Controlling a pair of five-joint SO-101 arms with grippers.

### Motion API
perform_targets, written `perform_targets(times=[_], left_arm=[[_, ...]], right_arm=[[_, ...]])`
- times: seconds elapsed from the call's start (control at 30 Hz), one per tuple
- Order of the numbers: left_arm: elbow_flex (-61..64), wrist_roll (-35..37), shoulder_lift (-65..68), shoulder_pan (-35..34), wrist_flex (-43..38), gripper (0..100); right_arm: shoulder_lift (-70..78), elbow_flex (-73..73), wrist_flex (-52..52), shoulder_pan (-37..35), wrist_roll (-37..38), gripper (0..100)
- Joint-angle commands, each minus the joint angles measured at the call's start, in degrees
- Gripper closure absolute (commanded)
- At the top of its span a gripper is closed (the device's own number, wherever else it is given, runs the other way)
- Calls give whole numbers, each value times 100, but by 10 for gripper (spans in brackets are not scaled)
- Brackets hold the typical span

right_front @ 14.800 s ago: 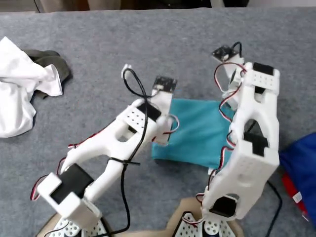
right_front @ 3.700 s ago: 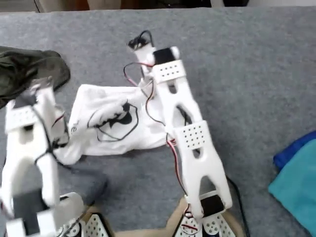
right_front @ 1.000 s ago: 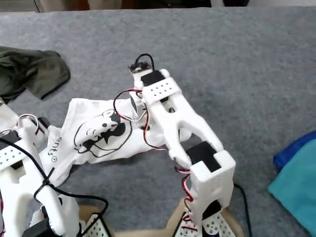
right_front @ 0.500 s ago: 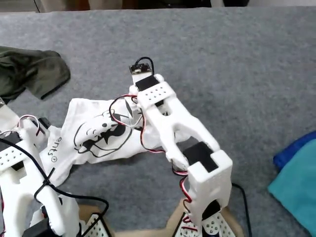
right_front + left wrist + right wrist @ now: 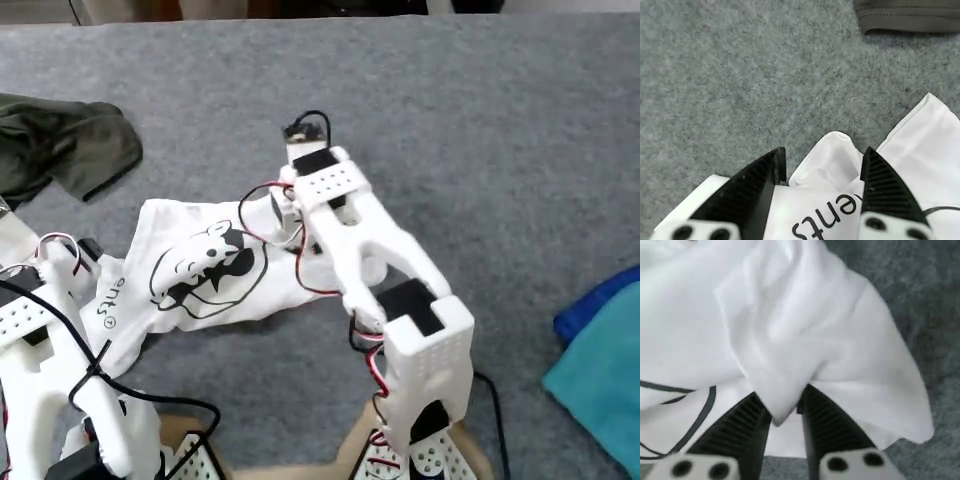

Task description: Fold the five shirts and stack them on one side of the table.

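At the far left of the high view, toward 10 o'clock from the middle of the surface (image 5: 500, 130), an olive shirt (image 5: 65, 150) lies crumpled and unfolded. Below it, at about 8 o'clock, the left arm (image 5: 45, 350) stands over the near-left end of the white shirt (image 5: 200, 275). The left claw (image 5: 824, 152) is released, its two dark fingers spread wide and hovering just above a loose sleeve fold (image 5: 827, 167), which lies straight ahead between them without being gripped.

The white shirt lies print-up at centre-left, wrinkled and only partly spread, a black animal graphic in its middle and lettering near the left arm's end. Its long axis runs roughly from 8 o'clock to 2 o'clock. The right arm (image 5: 360, 240) reaches over the 2 o'clock end, and the right claw (image 5: 782, 396) is clenched on a bunched pinch of white cloth there.

So each arm sits at one end of that axis. The left claw is the nearer one to the free sleeve, and my judgement is that flattening depends on it closing there so the two can draw apart along that line.

At the far right edge, around 4 o'clock, a teal shirt (image 5: 600, 375) rests against a blue shirt (image 5: 595, 305), well apart from the white one.
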Motion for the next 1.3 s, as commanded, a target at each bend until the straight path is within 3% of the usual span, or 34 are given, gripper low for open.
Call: perform_targets(times=[0.0,0.2,0.43,0.6,0.87,1.13,1.27], left_arm=[[9,-44,-75,70,-105,750],[9,-44,-75,70,-105,750],[202,-44,-75,70,-316,750],[220,-44,-75,70,-334,750],[220,-53,-75,70,-343,750],[211,-53,-75,70,-343,750],[202,-53,-75,114,-343,750]], right_arm=[[13,-593,-79,145,308,983],[549,-1851,580,119,1732,958],[1807,-3837,2004,259,2295,629],[1798,-5165,2796,251,2259,666],[1341,-3916,2778,259,2101,716],[-629,-1807,2716,268,2127,716],[-1138,-242,1829,268,2092,716]])
